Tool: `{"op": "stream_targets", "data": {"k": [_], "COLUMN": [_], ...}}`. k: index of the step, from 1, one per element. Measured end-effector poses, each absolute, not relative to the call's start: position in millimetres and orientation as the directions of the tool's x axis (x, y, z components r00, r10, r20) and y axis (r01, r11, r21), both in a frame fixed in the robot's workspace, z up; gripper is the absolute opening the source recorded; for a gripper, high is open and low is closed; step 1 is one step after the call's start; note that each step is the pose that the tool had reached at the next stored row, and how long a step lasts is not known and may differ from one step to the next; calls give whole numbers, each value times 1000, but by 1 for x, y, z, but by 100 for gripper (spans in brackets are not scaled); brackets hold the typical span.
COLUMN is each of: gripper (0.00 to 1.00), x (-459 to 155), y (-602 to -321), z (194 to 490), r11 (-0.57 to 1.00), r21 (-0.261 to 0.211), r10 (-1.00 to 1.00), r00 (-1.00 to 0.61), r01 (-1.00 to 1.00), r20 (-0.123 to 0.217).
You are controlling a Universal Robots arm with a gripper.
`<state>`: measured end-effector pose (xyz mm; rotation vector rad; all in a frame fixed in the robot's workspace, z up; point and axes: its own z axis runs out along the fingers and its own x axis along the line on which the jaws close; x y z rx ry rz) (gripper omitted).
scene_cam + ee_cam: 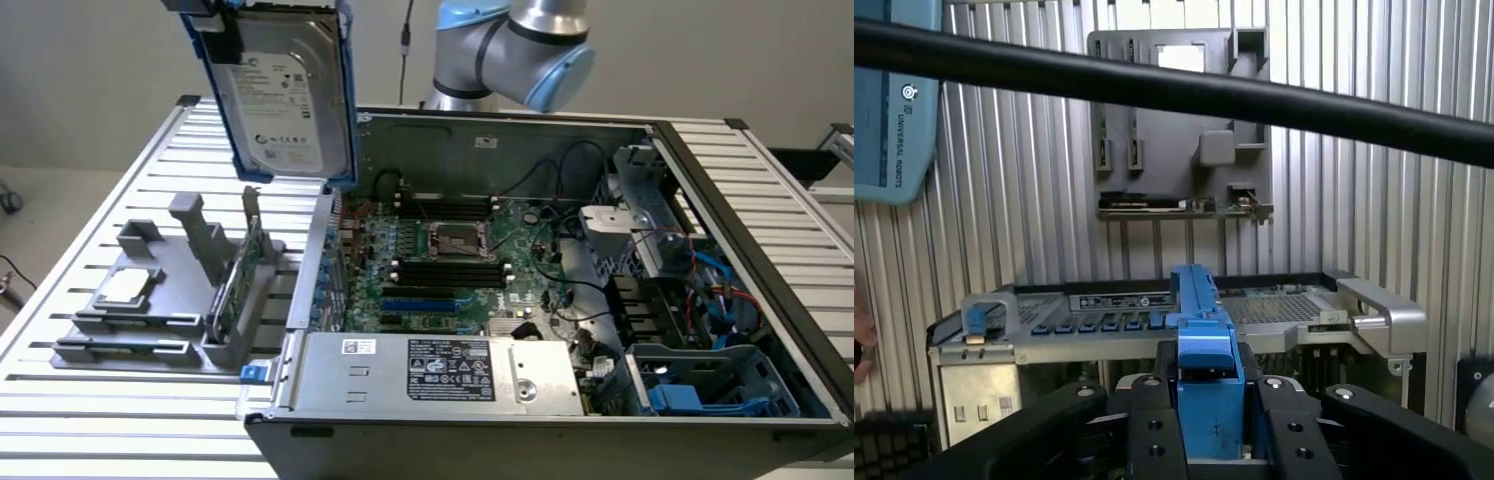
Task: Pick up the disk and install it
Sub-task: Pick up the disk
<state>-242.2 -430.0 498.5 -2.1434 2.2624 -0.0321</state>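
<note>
The disk (283, 90), a silver-grey drive with a white label in a bright blue carrier, hangs upright in the air above the case's far corner on the exterior view's left. In the wrist view, my gripper (1209, 415) is shut on the disk's blue carrier edge (1199, 310), with a black finger (1154, 425) pressed on each side. Below the disk lie the grey fixture (1174, 130) and the open computer case (1154, 320).
The open case (747, 200) shows the motherboard (454, 260), a power supply (441, 370) and a blue bay (694, 385). A grey fixture (160, 320) holds a silver chip (127, 288) and a green card (240, 280). The robot arm (514, 50) stands behind. A hand (859, 340) is nearby.
</note>
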Motion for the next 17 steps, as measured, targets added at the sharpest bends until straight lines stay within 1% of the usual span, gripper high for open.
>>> {"op": "stream_targets", "data": {"k": [17], "gripper": [33], "x": [-173], "y": [-462], "z": [499], "r11": [54], "r21": [-38], "r10": [-998], "r00": [-54], "r01": [-998], "r20": [-11]}}
